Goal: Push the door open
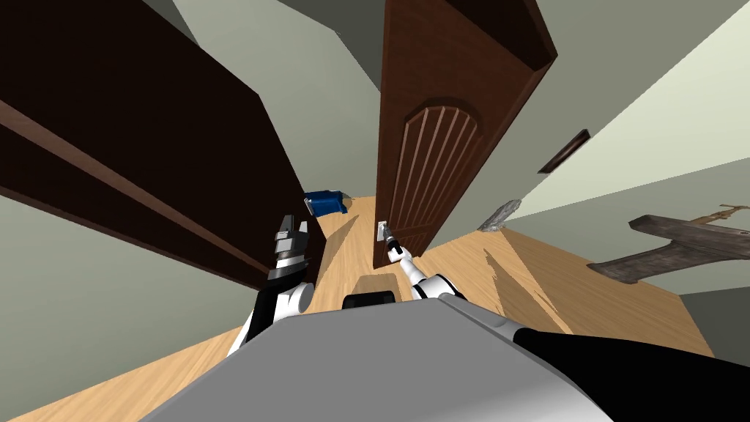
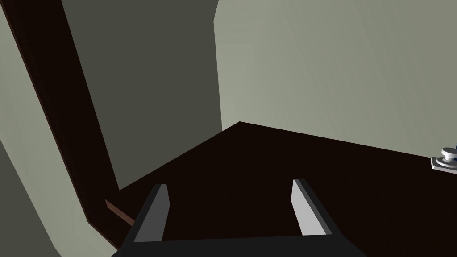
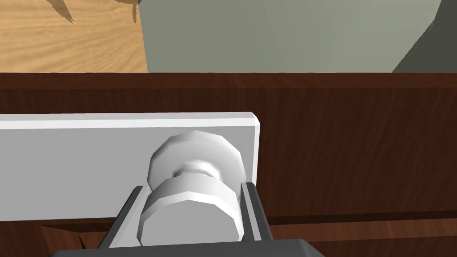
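Dark brown wood: the door (image 1: pixel 432 161) stands ajar just ahead of the robot, panelled face showing and free edge nearest. Pale wooden floor (image 1: pixel 527 278) shows on both sides of it.

Right arm stretched forward to that free edge. The right gripper (image 1: pixel 386 233) is at the light grey plate (image 3: pixel 89 165) mounted on the door. In the right wrist view, its two fingers (image 3: pixel 249 209) press the opposite sides of the round grey knob (image 3: pixel 192 209) that stands out from the plate, clamped on it.

The left gripper (image 1: pixel 291 236) is held up beside the dark brown door frame (image 1: pixel 146 146), left of the door and touching nothing. In the left wrist view its blades are spread wide with nothing between them, and a dark brown surface lies beyond.

A blue object (image 1: pixel 326 201) lies on the floor past the opening.
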Available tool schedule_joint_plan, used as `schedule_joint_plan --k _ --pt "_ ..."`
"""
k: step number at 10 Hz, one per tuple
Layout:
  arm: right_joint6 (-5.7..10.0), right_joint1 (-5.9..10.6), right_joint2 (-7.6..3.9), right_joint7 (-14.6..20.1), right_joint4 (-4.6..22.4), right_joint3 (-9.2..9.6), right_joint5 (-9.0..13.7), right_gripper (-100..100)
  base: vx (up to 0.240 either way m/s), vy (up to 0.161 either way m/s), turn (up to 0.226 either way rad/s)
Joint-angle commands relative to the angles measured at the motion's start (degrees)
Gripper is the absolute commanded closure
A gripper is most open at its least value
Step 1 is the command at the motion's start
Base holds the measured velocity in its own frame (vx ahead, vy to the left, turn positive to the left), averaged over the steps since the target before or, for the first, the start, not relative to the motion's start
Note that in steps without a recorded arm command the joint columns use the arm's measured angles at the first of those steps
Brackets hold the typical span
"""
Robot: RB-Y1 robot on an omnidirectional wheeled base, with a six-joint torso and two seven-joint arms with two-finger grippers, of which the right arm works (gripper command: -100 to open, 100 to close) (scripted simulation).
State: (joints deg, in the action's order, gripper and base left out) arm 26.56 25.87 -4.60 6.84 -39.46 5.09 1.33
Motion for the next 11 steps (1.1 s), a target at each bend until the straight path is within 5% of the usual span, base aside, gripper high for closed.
schedule_joint_plan --k 1,11 --pt "0.00 0.35 -0.78 -0.3 -0.3 -1.16 0.3 100 0.189 0.112 -0.059" --pt "-0.05 -0.22 -3.00 -2.2 0.3 -6.75 2.0 100 0.174 0.132 -0.063"
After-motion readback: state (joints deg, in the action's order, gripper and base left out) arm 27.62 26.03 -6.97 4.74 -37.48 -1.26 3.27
